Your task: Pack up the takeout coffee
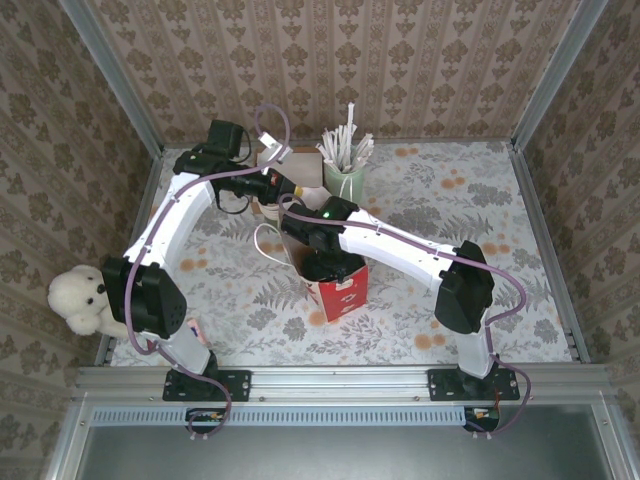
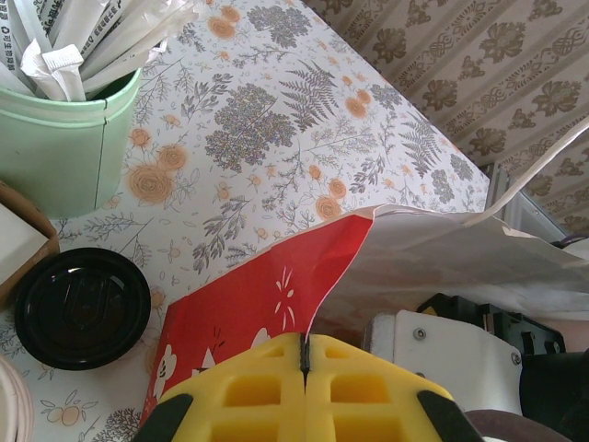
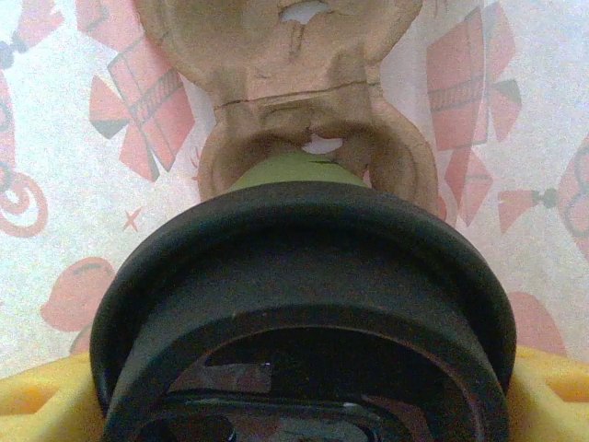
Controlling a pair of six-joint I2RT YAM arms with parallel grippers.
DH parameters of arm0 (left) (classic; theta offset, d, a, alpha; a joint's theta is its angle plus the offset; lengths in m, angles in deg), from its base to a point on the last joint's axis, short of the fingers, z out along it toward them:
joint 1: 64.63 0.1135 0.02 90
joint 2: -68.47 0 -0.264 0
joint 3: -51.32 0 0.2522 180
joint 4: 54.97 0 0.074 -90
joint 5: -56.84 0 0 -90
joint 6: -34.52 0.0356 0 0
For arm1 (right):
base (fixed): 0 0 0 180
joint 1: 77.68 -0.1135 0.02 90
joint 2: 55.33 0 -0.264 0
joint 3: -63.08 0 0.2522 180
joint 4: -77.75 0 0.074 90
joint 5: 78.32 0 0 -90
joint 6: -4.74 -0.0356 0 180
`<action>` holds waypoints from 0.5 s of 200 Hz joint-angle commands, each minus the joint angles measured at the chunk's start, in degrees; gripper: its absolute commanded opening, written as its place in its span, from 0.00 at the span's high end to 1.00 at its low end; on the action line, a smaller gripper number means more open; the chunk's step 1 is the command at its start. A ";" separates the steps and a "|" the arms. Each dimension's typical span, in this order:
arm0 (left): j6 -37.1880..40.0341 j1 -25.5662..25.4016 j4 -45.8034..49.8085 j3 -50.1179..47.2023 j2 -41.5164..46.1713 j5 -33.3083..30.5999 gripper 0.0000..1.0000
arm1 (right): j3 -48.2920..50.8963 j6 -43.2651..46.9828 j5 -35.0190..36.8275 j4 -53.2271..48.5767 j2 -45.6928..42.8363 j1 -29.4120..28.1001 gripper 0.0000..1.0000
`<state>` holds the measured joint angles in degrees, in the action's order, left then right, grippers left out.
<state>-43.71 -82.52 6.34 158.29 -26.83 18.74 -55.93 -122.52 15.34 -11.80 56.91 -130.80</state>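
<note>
Table [image 1: 480,200]: red paper bag [image 1: 340,295] stands mid-surface, somewhat toward the near edge. Left gripper [image 2: 304,350] is pinched tight on the bag's rim. Right gripper [image 3: 296,405] is down inside the bag, jaws wide and clasping the takeout coffee [image 3: 304,249] at its black lid. Brown pulp carrier [image 3: 276,74] lies beneath the cup.

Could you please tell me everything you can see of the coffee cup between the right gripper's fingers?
The takeout coffee is a green paper cup under a round black plastic lid with a raised rim. The yellow fingers of the right gripper press against the lid's sides. The cup is inside the paper bag, over a brown pulp carrier; whether it touches that is unclear.
</note>
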 commanded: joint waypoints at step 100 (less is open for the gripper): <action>1.33 0.14 1.64 2.66 -0.98 1.88 1.00 | 1.93 0.48 3.98 -1.07 1.18 0.78 0.32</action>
<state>-43.71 -82.54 6.76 158.59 -27.34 18.83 -55.06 -122.52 17.46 -11.41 56.94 -130.32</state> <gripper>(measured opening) 0.046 0.815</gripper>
